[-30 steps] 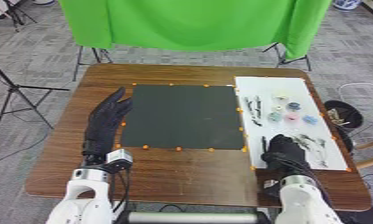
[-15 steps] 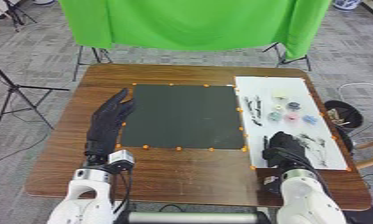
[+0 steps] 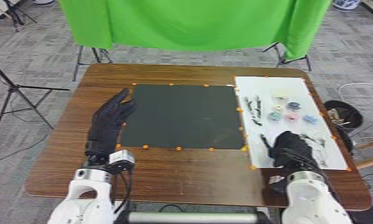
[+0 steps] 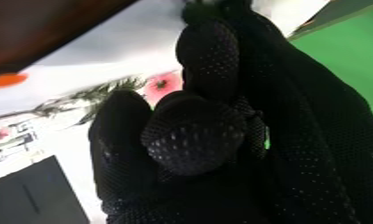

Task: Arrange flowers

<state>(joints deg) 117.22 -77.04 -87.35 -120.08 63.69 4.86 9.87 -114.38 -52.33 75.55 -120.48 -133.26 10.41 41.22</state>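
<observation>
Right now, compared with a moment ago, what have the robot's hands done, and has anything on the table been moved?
The right hand has shifted a little to the right over the white sheet; whether it has taken hold of anything, I can't tell. The left hand has edged slightly right, beside the dark mat. The flower heads stayed where they were.

White rounded arms [image 3: 76, 201], black fabric gloves [image 3: 103, 127], pale raised dots [image 4: 197, 142], dark cables [image 3: 128, 179], white wrist box [image 3: 121, 156]
</observation>
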